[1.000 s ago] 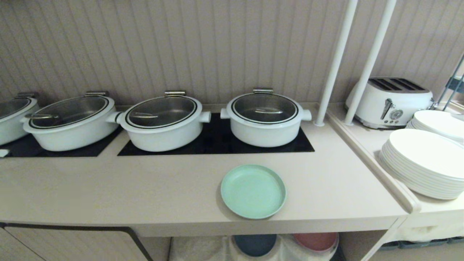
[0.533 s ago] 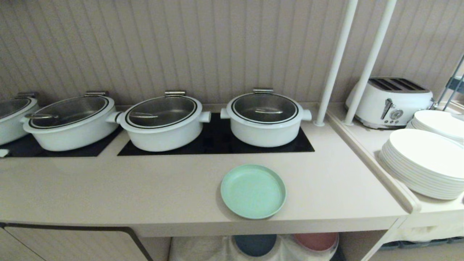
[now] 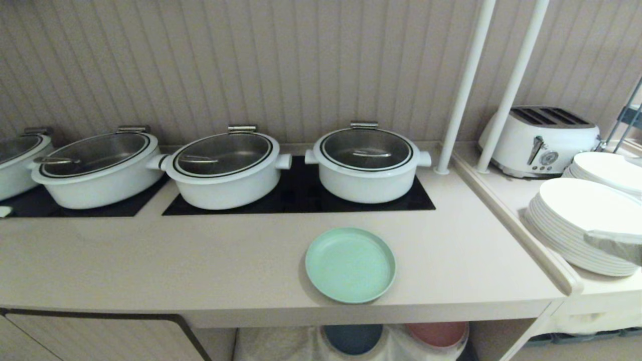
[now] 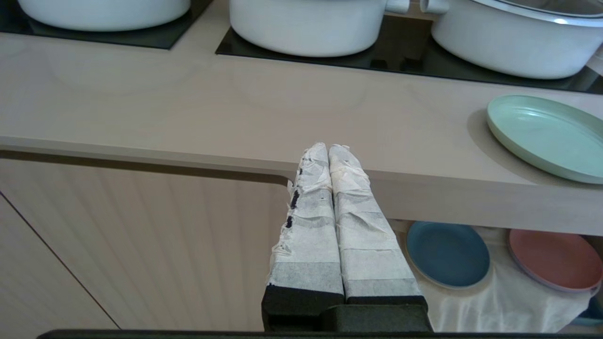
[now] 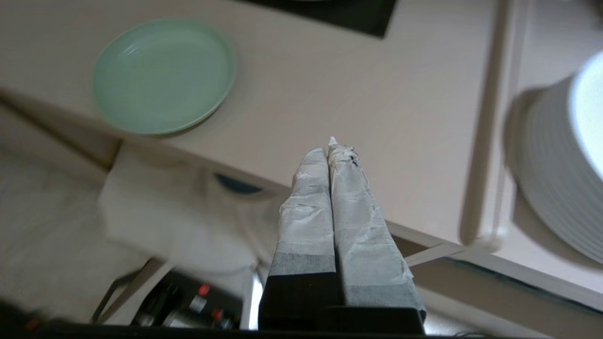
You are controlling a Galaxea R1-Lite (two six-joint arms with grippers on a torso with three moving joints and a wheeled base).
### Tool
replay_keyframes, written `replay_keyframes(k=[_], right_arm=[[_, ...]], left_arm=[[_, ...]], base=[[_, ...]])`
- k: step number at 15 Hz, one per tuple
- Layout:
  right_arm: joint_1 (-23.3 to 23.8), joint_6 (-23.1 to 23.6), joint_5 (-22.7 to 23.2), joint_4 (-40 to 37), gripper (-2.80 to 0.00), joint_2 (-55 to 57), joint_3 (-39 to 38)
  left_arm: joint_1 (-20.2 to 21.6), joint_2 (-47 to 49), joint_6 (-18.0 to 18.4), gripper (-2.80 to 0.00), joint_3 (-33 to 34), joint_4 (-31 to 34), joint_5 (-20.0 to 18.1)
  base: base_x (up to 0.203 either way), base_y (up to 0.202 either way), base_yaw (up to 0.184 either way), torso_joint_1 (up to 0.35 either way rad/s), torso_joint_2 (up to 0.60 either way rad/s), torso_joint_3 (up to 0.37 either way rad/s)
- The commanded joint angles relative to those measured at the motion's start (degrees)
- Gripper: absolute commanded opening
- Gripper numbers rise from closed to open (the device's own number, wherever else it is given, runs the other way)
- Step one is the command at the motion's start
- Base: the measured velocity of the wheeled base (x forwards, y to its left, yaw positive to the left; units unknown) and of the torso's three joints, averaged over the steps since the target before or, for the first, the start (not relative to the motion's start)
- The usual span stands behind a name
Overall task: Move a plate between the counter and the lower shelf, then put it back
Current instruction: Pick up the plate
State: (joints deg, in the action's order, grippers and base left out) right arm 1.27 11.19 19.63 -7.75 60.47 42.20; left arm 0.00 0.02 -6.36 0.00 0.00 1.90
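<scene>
One plate (image 3: 350, 264) rests on the counter (image 3: 200, 260), no transfer begun.
Head: right gripper (image 3: 614, 245) at edge. Left wrist: left gripper (image 4: 329, 155) pressed together, lower shelf (image 4: 494, 301) below. Right wrist: fingers together, empty.

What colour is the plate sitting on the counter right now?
Mint green: the plate on the counter shows best in the head view.

I see mint-green plate (image 3: 350, 264), beige counter (image 3: 200, 260), black hob panels (image 3: 299, 199), white pots (image 3: 367, 163), dark blue plate (image 4: 447, 254), pink plate (image 4: 556, 260).
</scene>
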Motion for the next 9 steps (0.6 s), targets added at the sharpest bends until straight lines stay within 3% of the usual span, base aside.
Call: replay_keyframes(k=[1,4,7,9], right_arm=[[-2.19,0.14,0.22,-8.92,-2.8,4.85,6.66],[-7.54,-0.18,0.26,-29.41,-2.8,10.6,19.17],[-13.19,-0.41,-0.22,-43.39,-2.8,18.34,30.07],[-16.31,-1.06,-3.79,-50.16,-2.8,24.59,35.87]], left_arm=[[0.0,-0.02,-0.05,-2.8,-0.04,0.0,0.03],[0.0,-0.02,-0.05,-2.8,-0.01,0.0,0.03],[0.0,-0.02,-0.05,-2.8,0.0,0.0,0.03],[0.0,-0.02,-0.14,-2.8,0.0,0.0,0.03]], base=[[0.0,0.0,0.0,0.0,0.0,0.0],[0.0,0.0,0.0,0.0,0.0,0.0],[0.0,0.0,0.0,0.0,0.0,0.0],[0.0,0.0,0.0,0.0,0.0,0.0]])
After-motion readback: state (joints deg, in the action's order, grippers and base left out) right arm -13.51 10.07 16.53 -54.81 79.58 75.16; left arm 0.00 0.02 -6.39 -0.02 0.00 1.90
